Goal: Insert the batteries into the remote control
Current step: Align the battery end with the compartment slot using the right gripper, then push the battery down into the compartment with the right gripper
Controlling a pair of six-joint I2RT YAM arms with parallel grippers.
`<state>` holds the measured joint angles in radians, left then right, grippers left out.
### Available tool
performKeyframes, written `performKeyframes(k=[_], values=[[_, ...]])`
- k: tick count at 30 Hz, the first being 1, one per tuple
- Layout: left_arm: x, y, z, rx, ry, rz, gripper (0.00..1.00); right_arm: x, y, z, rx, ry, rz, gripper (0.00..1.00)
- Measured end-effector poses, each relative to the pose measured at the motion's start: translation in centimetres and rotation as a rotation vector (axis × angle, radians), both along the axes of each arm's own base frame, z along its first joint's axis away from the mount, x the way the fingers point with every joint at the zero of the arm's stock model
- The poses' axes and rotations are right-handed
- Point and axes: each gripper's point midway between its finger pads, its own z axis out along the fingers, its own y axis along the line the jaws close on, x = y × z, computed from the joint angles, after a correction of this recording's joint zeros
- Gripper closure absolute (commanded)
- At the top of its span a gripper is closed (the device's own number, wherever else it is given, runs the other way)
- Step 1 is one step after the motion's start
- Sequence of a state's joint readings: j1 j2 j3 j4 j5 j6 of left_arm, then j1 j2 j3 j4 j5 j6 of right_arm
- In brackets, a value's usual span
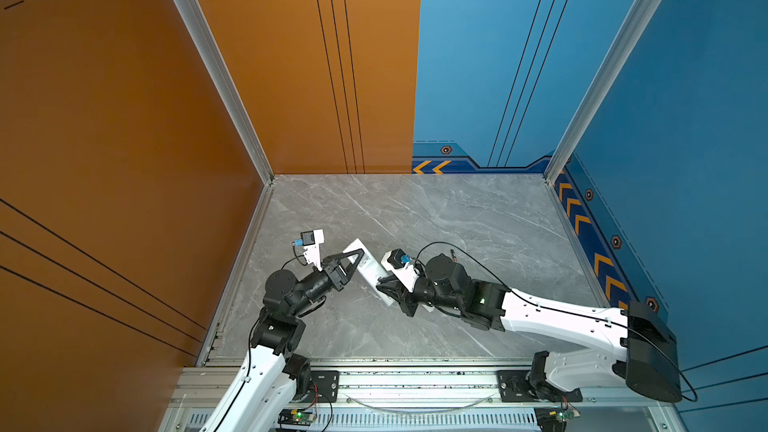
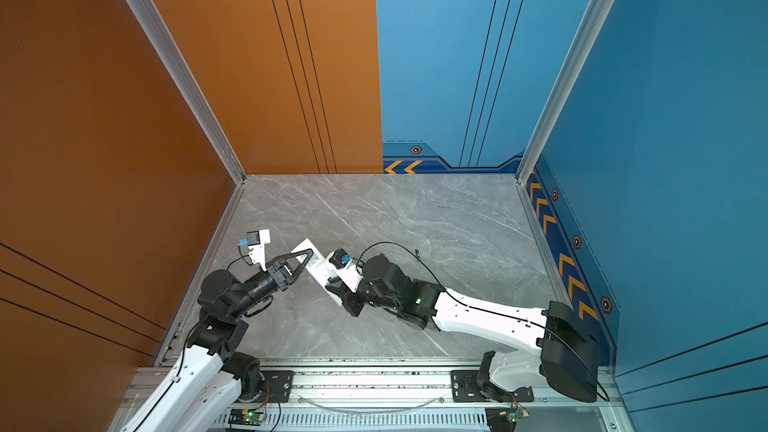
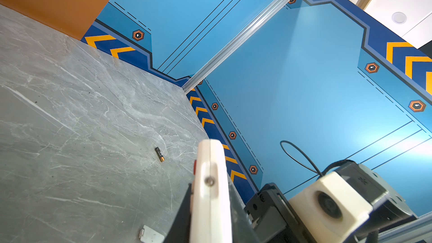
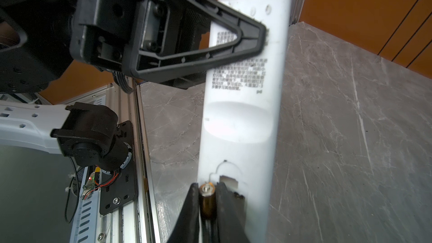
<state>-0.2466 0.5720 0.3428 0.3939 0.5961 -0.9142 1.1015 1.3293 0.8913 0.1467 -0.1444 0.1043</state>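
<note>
Left tool (image 1: 359, 254) clamps remote control (image 1: 374, 278) (label up), long axis far-left to near-right; right tool (image 4: 207, 189) pinches 1 battery (image 4: 207, 203)

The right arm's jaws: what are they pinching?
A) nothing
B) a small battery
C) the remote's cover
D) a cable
B: the right wrist view shows a copper-toned battery pinched between the jaws, close to the white remote control.

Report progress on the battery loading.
Done: the left gripper clamps the remote clear of the table, and what looks like its cover lies off. In hand: the right gripper holds one battery at the remote's end. Left: seat it, then fetch the second battery from the table.
</note>
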Motion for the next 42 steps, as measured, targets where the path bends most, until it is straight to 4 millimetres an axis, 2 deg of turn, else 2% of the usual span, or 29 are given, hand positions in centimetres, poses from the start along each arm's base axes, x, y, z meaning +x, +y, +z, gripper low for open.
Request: performKeyframes(k=[4,25,42], values=[[0.0,0.1,0.0,0.000,0.000,0.003,1.00,0.0,0.0,0.1,0.004,-0.002,0.000,0.82],[0.0,0.1,0.1,-0.002,-0.001,-0.002,1.00,0.4,-0.4,0.3,-0.002,-0.025,-0.022,0.85],[0.0,0.2,-0.1,0.001,0.007,-0.001,1.00,0.1,-1.2,-1.2,-0.144,-0.101,-0.024,0.86]])
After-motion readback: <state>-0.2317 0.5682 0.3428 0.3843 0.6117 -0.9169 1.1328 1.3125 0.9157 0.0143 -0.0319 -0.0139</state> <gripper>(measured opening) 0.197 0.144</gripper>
